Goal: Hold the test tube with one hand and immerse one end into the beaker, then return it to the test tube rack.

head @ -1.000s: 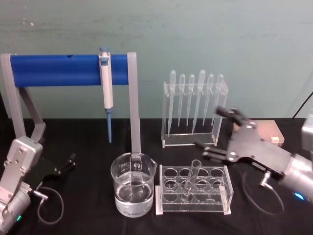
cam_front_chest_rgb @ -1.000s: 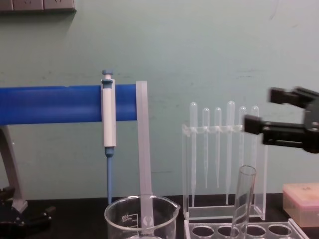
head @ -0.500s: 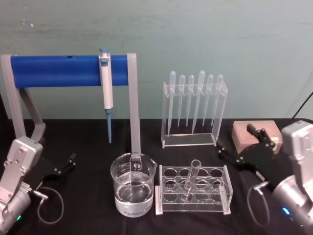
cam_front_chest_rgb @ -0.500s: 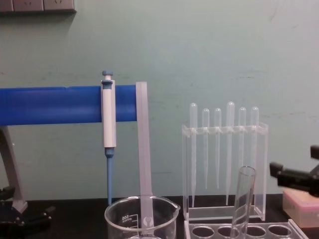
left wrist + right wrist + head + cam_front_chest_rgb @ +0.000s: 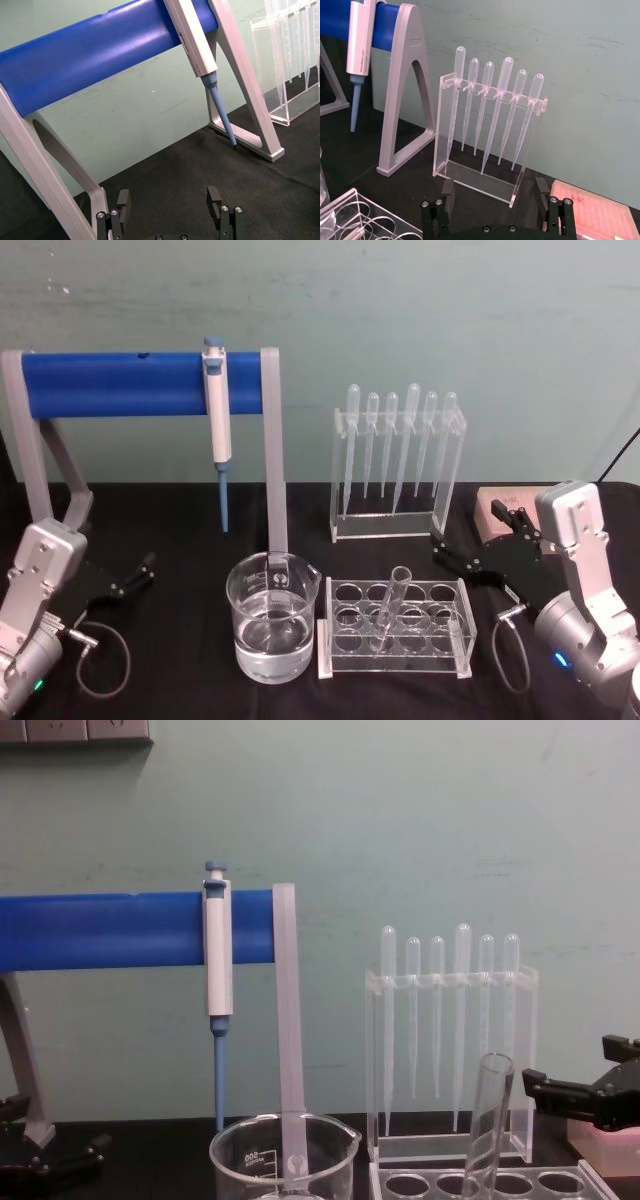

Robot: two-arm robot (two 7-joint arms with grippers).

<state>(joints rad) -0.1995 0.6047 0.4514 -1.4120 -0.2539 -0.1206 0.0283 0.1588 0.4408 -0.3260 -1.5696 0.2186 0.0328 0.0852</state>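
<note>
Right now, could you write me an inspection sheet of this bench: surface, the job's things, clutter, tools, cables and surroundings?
Surface: black table.
Job's things: test tube leaning in the low rack; beaker holding clear liquid, left of the rack.
Clutter: pipette rack, micropipette on the blue stand, pink box.
Tools: left tool open, low at left; right tool open, right of the rack.
Cables: loop by left arm, another by right.
Surroundings: green wall.

A clear test tube (image 5: 390, 605) leans beside the clear, white-marked beaker (image 5: 272, 615), behind which hangs a white-and-blue micropipette (image 5: 217, 430).
</note>
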